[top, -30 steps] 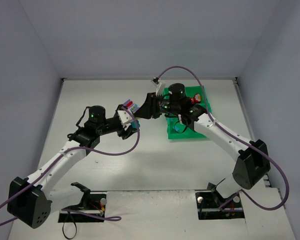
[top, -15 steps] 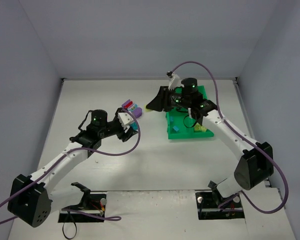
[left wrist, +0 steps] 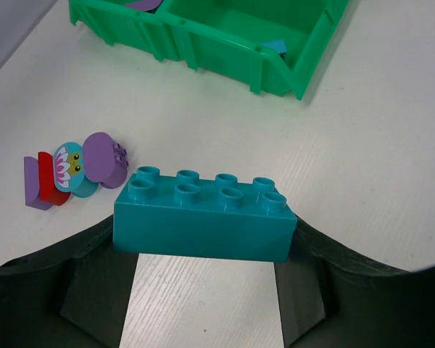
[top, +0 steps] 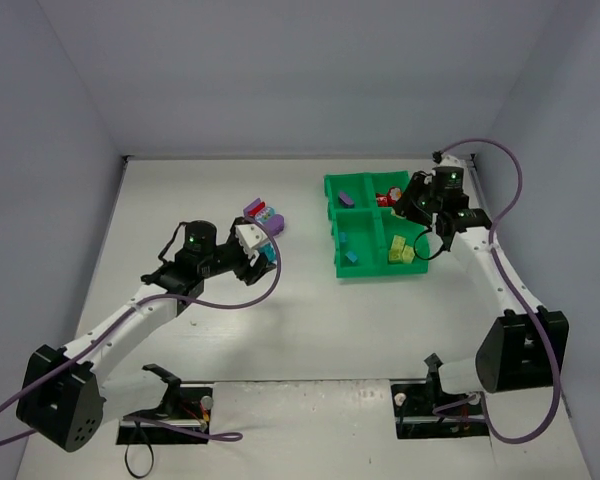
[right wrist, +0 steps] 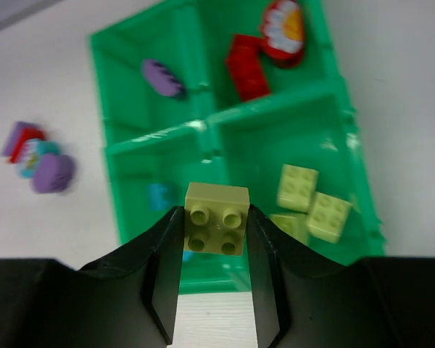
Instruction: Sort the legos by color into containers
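White desk (top: 310,320), green tray (right wrist: 156,135) part-sorted. The right pincer (right wrist: 216,243) clamps a yellow-green brick (right wrist: 216,217) (left pincer (left wrist: 203,250): a teal brick (left wrist: 203,221)). Next, I'd say, release it over the matching bricks (right wrist: 304,199).

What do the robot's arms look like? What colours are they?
Both the left arm and the right arm are white with chunky black joints. A purple cable loops along each one, and a tiny green light glows near each wrist. The fingers are black and smooth.
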Robot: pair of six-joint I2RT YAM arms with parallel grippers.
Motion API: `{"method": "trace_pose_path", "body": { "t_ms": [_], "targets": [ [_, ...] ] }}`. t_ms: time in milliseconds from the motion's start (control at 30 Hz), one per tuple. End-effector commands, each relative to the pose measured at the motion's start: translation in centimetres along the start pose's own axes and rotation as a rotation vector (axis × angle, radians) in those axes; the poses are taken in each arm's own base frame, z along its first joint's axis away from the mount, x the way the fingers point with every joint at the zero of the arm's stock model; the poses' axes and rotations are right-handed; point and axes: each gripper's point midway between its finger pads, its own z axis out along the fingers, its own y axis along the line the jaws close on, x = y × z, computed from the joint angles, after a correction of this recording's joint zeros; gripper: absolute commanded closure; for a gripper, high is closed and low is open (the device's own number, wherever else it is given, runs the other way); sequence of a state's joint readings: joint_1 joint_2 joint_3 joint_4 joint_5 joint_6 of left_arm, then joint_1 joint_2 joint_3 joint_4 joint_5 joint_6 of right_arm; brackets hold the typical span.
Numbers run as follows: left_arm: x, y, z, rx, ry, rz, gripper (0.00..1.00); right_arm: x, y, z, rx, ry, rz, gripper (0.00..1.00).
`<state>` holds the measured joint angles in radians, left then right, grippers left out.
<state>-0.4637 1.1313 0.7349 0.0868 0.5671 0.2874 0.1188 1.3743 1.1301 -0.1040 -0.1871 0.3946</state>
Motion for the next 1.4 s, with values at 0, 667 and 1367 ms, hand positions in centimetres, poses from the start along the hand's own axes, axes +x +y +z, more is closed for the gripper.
{"method": "trace_pose_path", "body": {
  "t_ms": [0, 667, 1367],
  "targets": [
    [-4.6, 1.0, -0.8, -0.038, -0.126, 0.030, 1.00, 0.1, -5.5, 0.4, 0.226, -0.032, 0.039, 0.95],
    [-8.9, 0.4, 4.4, 0.092, -0.091, -0.101, 1.00, -3.4, -2.7, -3.3, 0.088, -0.160, 0.094, 0.27],
    [-8.0, -1.0, 21.4, 0.219, 0.111, -0.072, 0.80, 0.6, -2.2, -10.8, 0.029, -0.218, 0.137, 0.27]
  ]
}}
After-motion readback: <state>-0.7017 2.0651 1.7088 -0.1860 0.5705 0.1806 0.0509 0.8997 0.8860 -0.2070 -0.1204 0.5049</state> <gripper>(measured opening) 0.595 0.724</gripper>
